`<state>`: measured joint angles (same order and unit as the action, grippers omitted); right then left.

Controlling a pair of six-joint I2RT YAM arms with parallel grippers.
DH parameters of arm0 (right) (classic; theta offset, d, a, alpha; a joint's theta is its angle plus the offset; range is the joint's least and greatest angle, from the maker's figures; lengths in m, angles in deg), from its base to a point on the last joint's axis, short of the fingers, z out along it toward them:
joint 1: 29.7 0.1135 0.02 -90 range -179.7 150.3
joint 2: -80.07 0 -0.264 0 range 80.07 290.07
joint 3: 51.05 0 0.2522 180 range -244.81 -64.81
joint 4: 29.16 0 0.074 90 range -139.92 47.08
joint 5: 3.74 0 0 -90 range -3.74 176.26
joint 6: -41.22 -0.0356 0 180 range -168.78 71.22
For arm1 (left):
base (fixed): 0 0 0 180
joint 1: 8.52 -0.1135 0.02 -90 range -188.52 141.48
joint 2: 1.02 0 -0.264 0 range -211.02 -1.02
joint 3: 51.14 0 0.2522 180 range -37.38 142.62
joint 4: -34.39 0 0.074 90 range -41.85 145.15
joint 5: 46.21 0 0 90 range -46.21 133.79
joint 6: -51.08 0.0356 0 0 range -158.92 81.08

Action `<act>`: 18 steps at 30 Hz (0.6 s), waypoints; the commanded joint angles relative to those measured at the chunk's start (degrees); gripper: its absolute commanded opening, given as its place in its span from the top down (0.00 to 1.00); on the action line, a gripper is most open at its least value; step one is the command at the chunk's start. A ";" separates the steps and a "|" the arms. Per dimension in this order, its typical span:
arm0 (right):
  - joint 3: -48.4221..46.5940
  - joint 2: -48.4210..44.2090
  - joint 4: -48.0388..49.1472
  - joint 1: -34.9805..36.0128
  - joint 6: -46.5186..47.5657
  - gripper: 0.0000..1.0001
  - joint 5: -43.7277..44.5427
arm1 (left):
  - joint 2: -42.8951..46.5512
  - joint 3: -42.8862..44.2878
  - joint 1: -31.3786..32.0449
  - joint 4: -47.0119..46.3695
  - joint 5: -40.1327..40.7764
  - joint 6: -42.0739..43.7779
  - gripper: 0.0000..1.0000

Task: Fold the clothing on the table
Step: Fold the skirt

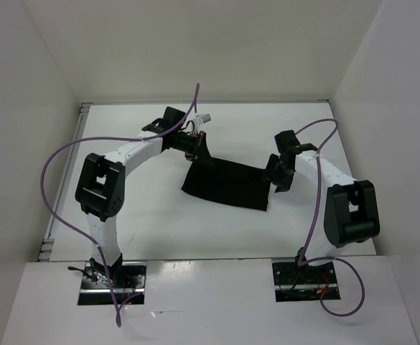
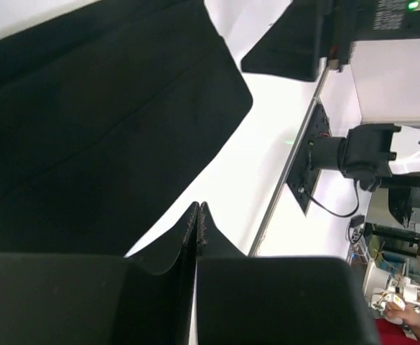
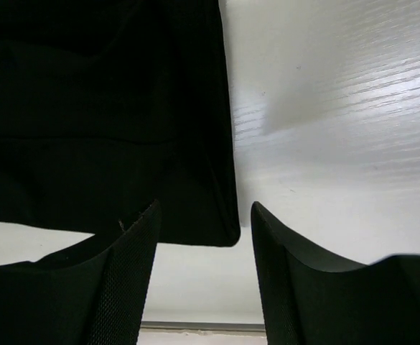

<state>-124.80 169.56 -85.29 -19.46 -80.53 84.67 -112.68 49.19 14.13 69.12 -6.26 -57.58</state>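
The small, limp black fabric clothing (image 1: 227, 185) lies spread flat in the middle of the frame on the smooth white worktop (image 1: 159, 230), between my two arms. My left end effector (image 2: 197, 208) sits at its upper-left corner with the fingers pressed together; I cannot tell whether cloth is caught between them. My right end effector (image 3: 204, 210) hovers spread over the cloth's right edge, probably placed to take that corner for a fold.

Top camera stares down over the whole bench (image 1: 159, 230); each wrist camera hugs the cloth (image 1: 227, 183), all three sharing it.
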 commanded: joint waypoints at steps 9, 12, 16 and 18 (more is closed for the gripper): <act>3.65 5.95 8.09 -0.31 -5.69 0.56 0.53 | -2.78 3.88 0.20 -0.32 -4.45 2.75 1.00; 4.17 6.83 9.40 -0.31 -5.69 0.62 1.06 | -2.78 3.88 0.20 -0.32 -4.45 2.75 0.99; 4.70 9.90 10.72 -0.31 -6.22 0.66 0.35 | -2.78 3.88 0.20 -0.32 -3.92 2.75 0.99; 4.70 10.61 11.25 -0.31 -6.22 0.71 -0.78 | -2.78 3.88 0.20 -0.32 -3.31 2.75 0.98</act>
<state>-121.37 177.76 -78.21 -19.46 -85.80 83.75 -115.32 51.26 14.13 69.34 -8.20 -56.86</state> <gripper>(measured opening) 0.298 0.018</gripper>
